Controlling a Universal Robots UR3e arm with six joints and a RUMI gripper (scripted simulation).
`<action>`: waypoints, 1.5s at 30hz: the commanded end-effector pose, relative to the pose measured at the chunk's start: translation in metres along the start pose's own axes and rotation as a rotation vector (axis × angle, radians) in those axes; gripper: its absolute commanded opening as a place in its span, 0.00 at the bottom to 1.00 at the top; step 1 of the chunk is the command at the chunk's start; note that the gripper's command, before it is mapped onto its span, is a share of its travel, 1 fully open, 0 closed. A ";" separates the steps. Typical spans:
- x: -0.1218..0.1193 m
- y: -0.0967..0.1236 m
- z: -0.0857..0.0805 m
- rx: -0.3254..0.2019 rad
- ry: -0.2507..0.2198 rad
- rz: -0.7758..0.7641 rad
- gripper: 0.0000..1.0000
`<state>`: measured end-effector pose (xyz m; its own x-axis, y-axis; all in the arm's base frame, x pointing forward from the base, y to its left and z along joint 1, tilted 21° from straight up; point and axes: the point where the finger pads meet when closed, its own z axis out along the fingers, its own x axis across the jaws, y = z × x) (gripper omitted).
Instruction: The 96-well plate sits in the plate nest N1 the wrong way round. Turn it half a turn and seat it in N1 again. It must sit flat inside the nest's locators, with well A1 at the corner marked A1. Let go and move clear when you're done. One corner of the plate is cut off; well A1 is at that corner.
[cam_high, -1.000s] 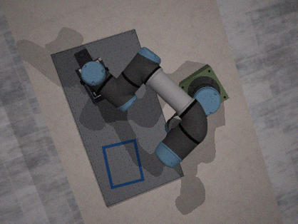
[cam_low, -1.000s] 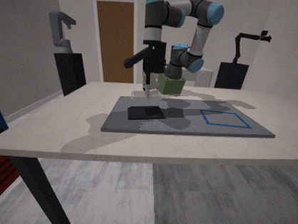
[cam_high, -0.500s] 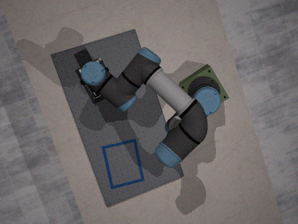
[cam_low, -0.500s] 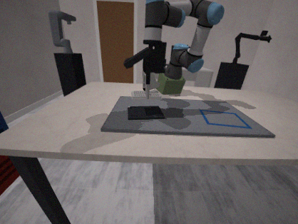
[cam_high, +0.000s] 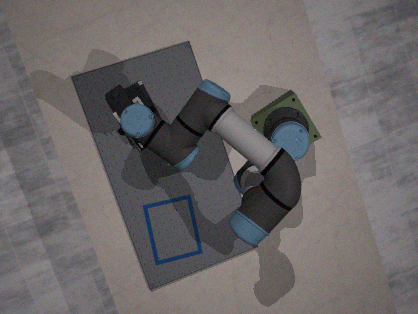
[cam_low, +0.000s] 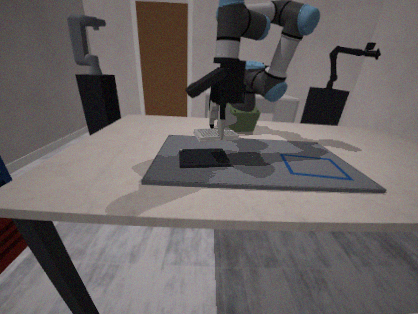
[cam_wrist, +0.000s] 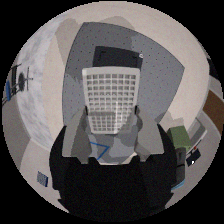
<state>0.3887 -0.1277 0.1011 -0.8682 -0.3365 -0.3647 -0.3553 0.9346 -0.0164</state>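
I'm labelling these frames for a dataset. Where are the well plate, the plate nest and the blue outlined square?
well plate (cam_wrist: 110, 100), wrist view, middle of its white well grid.
plate nest (cam_low: 200, 158), exterior view, its dark top face.
blue outlined square (cam_high: 148, 234), top view, its left border line.

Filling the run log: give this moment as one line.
phase: reorienting | hand: shut on 96-well plate | plate: lifted above nest N1 | reseated: no

A beige tabletop (cam_low: 80, 175) carries a grey perforated mat (cam_low: 250, 177). On the mat, a blue square outline (cam_high: 172, 229) lies toward 6 o'clock in the top view. An orange door (cam_low: 161, 57) stands behind, with grey plank floor (cam_low: 300, 275) below.
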 end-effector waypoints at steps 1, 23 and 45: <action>-0.006 0.016 -0.001 0.004 -0.002 -0.005 0.00; -0.028 0.079 0.002 0.004 -0.002 -0.005 0.00; -0.050 0.142 0.004 0.004 -0.003 -0.005 0.00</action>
<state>0.3833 0.0059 0.1112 -0.8654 -0.3409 -0.3672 -0.3601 0.9328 -0.0173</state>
